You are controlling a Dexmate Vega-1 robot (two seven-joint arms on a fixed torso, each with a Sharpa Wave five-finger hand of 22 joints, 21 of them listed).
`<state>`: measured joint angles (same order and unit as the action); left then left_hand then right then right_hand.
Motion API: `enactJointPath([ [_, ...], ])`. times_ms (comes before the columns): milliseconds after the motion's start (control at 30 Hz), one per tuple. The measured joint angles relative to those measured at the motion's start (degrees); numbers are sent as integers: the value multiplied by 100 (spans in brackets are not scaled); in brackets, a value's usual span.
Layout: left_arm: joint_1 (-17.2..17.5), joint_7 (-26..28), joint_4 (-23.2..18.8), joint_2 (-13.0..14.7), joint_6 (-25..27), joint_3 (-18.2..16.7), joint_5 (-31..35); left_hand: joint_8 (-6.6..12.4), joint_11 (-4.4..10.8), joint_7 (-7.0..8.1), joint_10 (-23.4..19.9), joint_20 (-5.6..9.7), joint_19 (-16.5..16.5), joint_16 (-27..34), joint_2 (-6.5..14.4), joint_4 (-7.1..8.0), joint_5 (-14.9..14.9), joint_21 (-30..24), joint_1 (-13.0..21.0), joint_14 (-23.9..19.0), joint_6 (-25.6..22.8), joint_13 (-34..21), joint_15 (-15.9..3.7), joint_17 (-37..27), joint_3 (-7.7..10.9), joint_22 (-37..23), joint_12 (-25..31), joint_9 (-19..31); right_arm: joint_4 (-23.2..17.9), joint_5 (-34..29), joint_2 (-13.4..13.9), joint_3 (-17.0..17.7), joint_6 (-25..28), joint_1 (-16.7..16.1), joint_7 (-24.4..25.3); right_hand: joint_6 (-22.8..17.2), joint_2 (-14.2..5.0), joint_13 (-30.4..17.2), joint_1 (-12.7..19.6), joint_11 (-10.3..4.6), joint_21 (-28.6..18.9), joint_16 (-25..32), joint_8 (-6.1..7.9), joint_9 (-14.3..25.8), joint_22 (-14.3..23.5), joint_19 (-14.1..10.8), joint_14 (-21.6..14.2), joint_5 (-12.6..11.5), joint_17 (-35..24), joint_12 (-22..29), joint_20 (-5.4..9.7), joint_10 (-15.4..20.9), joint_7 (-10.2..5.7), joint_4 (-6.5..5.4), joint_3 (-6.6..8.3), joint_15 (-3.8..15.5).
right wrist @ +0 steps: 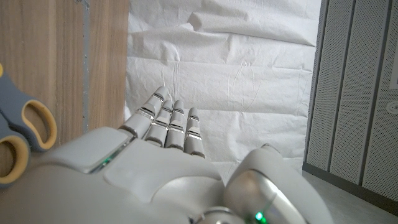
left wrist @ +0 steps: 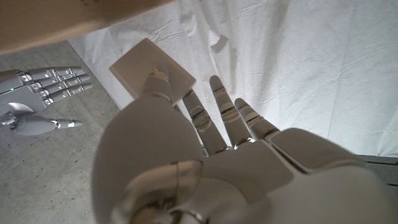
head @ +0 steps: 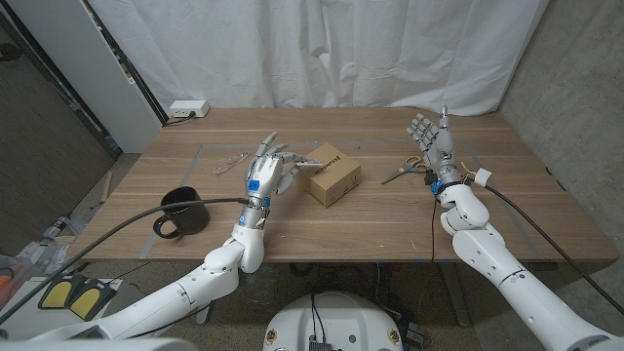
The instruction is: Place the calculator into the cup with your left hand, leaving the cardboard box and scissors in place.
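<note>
My left hand (head: 270, 171) is raised over the table's middle, just left of the cardboard box (head: 332, 174). In the left wrist view a flat pale rectangular thing, the calculator (left wrist: 138, 67), is pinched at the fingertips (left wrist: 158, 79) against the white curtain, clear of the table. The other fingers are spread. The black cup (head: 183, 211) stands upright near the front left edge, apart from the hand. The scissors (head: 407, 170) (right wrist: 25, 133) lie right of the box. My right hand (head: 432, 139) (left wrist: 42, 88) (right wrist: 163, 163) is held up beside them with its fingers straight and close together and nothing in it.
Grey tape lines (head: 216, 148) mark a rectangle on the wooden table (head: 370, 229). A small pale object (head: 231, 159) lies left of my left hand. A white power strip (head: 187, 109) sits at the back left corner. A white curtain hangs behind the table.
</note>
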<state>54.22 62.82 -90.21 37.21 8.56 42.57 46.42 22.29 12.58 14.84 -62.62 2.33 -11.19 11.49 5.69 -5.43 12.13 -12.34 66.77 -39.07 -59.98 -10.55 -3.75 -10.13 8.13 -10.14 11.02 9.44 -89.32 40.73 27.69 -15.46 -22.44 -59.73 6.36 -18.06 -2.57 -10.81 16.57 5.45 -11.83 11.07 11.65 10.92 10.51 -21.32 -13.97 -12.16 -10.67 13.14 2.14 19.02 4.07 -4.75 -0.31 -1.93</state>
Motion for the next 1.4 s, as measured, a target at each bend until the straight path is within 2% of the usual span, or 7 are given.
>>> enactJointPath([
  [733, 540, -694, -982, 275, 655, -443, -157, -97, 1, -31, -101, 0, 0, -27, -2, 13, -6, 28, -1, -50, -49, 1, -7, -1, 13, -1, -41, 1, 59, 108, 17, 23, 31, 8, -114, 0, 0, 1, 0, 0, 0, 0, 0, 16, 0, 31, 0, 0, -1, 1, -31, 0, 0, 0, 1, 0],
  [900, 623, -858, -982, 315, 830, -506, -157, -112, 22, -31, -122, 0, 0, -49, -3, 13, -22, 28, -1, -60, -49, 3, 1, -1, 13, -1, -20, 2, 83, 108, 18, 17, 31, 37, -114, 0, 0, 1, 1, 0, 0, 0, 0, 16, 0, 31, 0, 0, -1, 1, -31, 0, 0, 0, 1, 0],
  [933, 713, -864, -1291, 354, 837, -578, -157, -121, 22, -31, -122, 0, 0, -49, -3, 13, -22, 28, -1, -60, -49, 4, 1, -1, 13, -1, -20, 2, 83, 114, 19, 17, 32, 40, -169, 0, 0, 1, 1, 0, 0, 0, 0, 16, 0, 31, 0, 0, -1, 1, -31, 0, 0, 0, 1, 0],
  [1200, 897, -1113, -1620, 424, 1092, -730, -154, -161, 22, -31, -121, 0, 0, -49, -4, 13, -22, 49, -2, -60, -49, 5, 1, -1, 12, -1, -20, 3, 85, 135, 27, 45, -3, 26, -189, 0, 0, 1, 1, 0, 0, 0, 0, 16, 0, 31, 0, 0, -1, 1, -31, 0, 0, 0, 1, 0],
  [1233, 984, -1129, -1780, 459, 1106, -804, -153, -173, 22, -31, -121, 0, 0, -49, -4, 14, -22, 49, -2, -60, -49, 4, 1, -1, 14, -1, -20, 3, 85, 149, 30, 49, -21, 21, -200, 0, 0, 1, 1, 0, 0, 0, 0, 15, 0, 31, 0, 0, -1, 1, -31, 0, 0, 0, 1, 0],
  [1400, 1132, -1272, -2041, 526, 1195, -946, -161, -183, 22, -31, -121, 0, 0, -49, -4, 34, -27, 49, -2, -60, -49, 3, 2, -1, 34, -1, -21, 4, 49, 171, 64, 84, -34, -23, -218, 0, -1, 1, 1, 0, 0, 0, 1, 15, 0, 31, 0, 0, -1, 1, -31, 0, 1, 1, 0, -1],
])
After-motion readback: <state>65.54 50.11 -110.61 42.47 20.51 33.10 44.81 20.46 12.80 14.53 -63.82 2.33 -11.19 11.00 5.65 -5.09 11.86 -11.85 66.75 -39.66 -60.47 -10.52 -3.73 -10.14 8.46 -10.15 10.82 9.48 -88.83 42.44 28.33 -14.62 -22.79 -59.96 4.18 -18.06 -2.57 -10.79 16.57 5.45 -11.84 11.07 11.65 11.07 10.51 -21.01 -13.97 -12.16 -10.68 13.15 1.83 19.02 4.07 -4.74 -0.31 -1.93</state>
